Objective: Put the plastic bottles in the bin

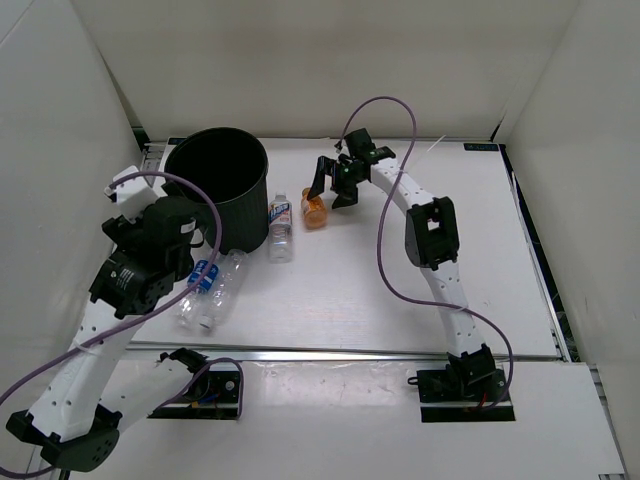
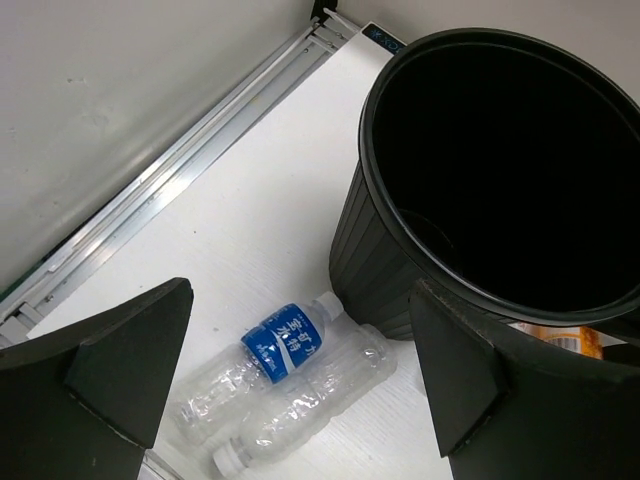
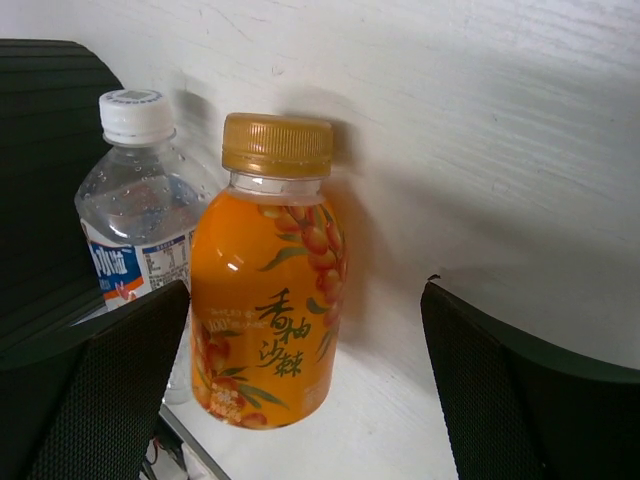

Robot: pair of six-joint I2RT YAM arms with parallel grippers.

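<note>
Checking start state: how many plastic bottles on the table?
4. Orange bottle by the right end effector; white-labelled bottle beside it, by the bin; blue-labelled bottle and another clear bottle side by side near the bin's base. The dark bin may hide more.

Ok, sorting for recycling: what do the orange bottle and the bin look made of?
The orange bottle: probably clear glossy plastic, with highlights on its wall and a ribbed gold cap. The bin: apparently dull black plastic, with moulded ribbed sides.
</note>
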